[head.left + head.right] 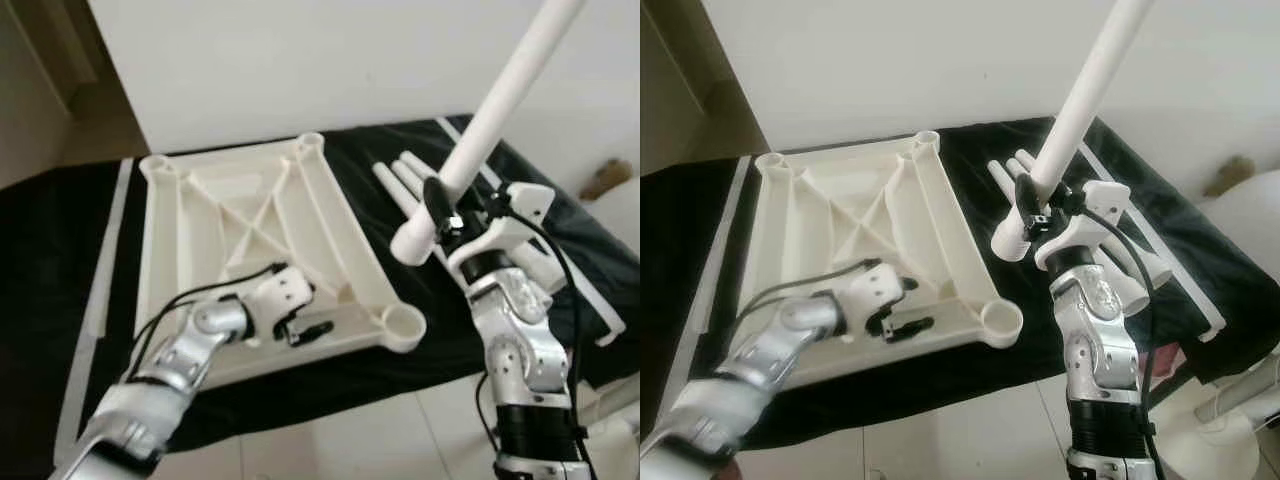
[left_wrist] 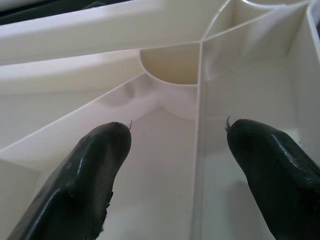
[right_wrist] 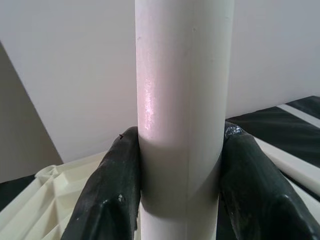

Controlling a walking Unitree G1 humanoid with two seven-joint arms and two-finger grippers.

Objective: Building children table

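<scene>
Right claw [image 1: 441, 208] clamped on white table leg [image 1: 495, 110] near its lower end; leg held aloft, long axis tilted, upper end pointing up and away toward wall. Left claw [image 1: 300, 312] spread wide, fingers [image 2: 85, 175] straddling rib inside upturned tabletop [image 1: 240, 215]. Tabletop laid underside-up on black surface [image 1: 60, 230]; corner socket [image 1: 403, 324] open. Spare legs [image 1: 405, 180] laid beside tabletop.
</scene>
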